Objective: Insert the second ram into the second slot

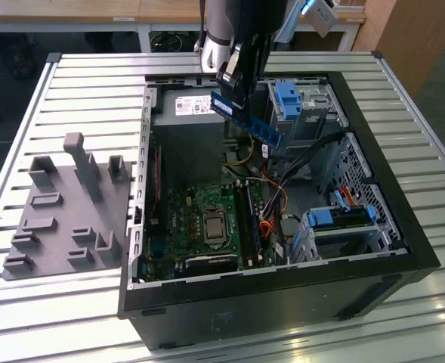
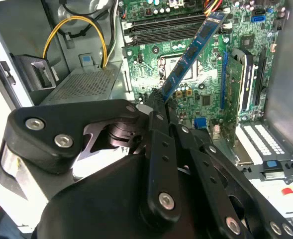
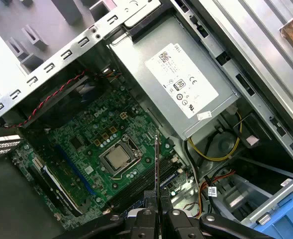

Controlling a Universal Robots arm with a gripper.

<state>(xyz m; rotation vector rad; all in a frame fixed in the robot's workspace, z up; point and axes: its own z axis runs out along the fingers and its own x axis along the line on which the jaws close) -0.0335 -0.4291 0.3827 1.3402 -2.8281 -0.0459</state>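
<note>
Exterior view: an open black computer case (image 1: pixel 403 227) lies on a slatted metal worktop (image 1: pixel 94 83), with a grey slotted fixture (image 1: pixel 63 219) beside it at the exterior view's left. The end effector (image 1: pixel 233 91) hangs over the case, clamped near the middle of the second ram (image 1: pixel 248 121). The stick is tilted in the air by the power supply (image 1: pixel 188 125), well above the motherboard (image 1: pixel 192 219). A light-blue drive bracket (image 1: pixel 286 98) stands near it, and loose cables (image 1: pixel 271 204) lie beside the memory slots (image 1: pixel 248 215). The second wrist view shows the stick's chip face, with an upright green expansion card (image 2: pixel 232 84) close by. The first wrist view shows it edge-on, a thin line near the processor socket (image 3: pixel 117 158).
</note>
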